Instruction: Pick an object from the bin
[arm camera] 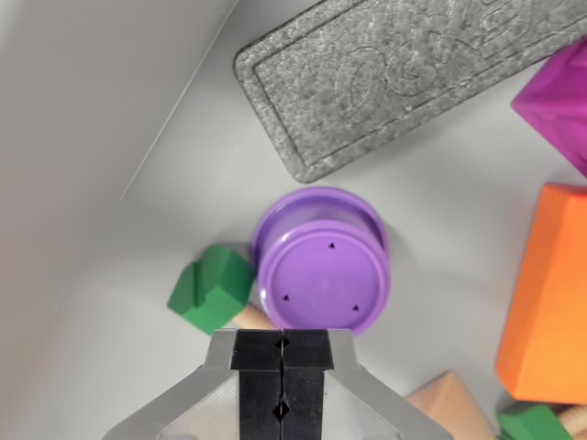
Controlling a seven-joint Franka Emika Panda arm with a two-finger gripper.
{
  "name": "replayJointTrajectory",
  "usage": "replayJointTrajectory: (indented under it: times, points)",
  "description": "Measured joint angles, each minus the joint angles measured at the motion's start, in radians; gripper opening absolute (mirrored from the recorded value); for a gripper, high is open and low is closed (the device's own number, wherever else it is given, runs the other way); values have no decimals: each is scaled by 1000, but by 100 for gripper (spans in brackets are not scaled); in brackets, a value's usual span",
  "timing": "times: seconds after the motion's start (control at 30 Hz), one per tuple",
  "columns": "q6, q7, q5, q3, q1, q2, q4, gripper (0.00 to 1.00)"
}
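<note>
My gripper [282,353] is at the bottom of the wrist view, its two black pads pressed together with nothing visible between them. Just beyond the fingertips a purple round cup [321,266] lies upside down on the bin floor [183,202], its flat base facing up. A green house-shaped block [213,286] rests against the cup on the wrist view's left. A bit of tan wood [254,318] peeks out between the green block and the gripper.
The bin's white wall [83,119] rises along the wrist view's left. A grey foam slab [385,73] lies at the top. On the wrist view's right sit a magenta block [561,101], an orange block [548,293], a tan block [449,403] and a small green piece [532,423].
</note>
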Motion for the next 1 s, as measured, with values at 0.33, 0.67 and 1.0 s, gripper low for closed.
replayJointTrajectory:
  times: [0.33,0.67,1.0]
  points:
    - [-75,-13,19,6,-3,-76,-4,0]
    - [-172,-28,41,8,-3,-163,-1,0]
    - [-278,-42,57,9,-3,-242,20,0]
